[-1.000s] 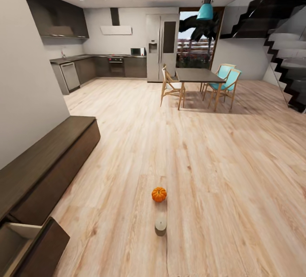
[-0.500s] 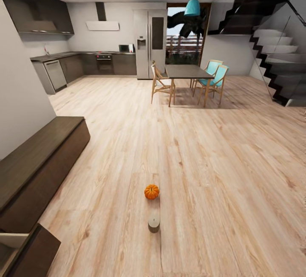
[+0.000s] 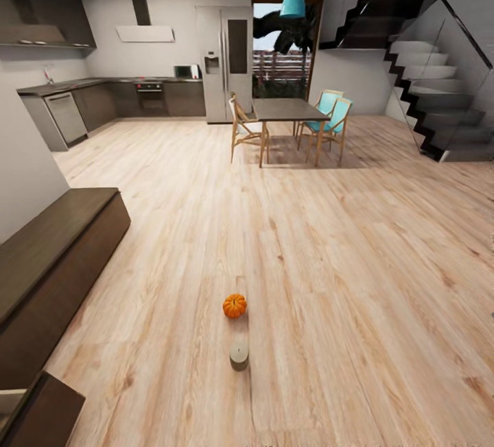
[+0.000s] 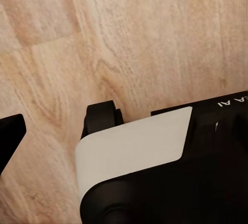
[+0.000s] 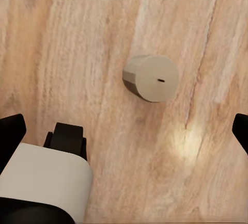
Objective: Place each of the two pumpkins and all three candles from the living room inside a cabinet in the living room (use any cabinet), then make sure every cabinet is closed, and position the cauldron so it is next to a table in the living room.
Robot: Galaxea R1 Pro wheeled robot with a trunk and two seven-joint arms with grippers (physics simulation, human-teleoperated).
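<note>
At the left, the cabinet is sitting along the wall with one near drawer standing open. You are holding the left gripper over bare floor; its jaw opening cannot be told. Centre, one pumpkin is resting just beyond a candle. You are holding the right gripper wide open and empty above that candle.

The small ribbed pumpkin is bright orange; the short cylindrical candle is pale beige. The plank floor shows light streaked woodgrain, the long low wooden cabinet dark brown.
</note>
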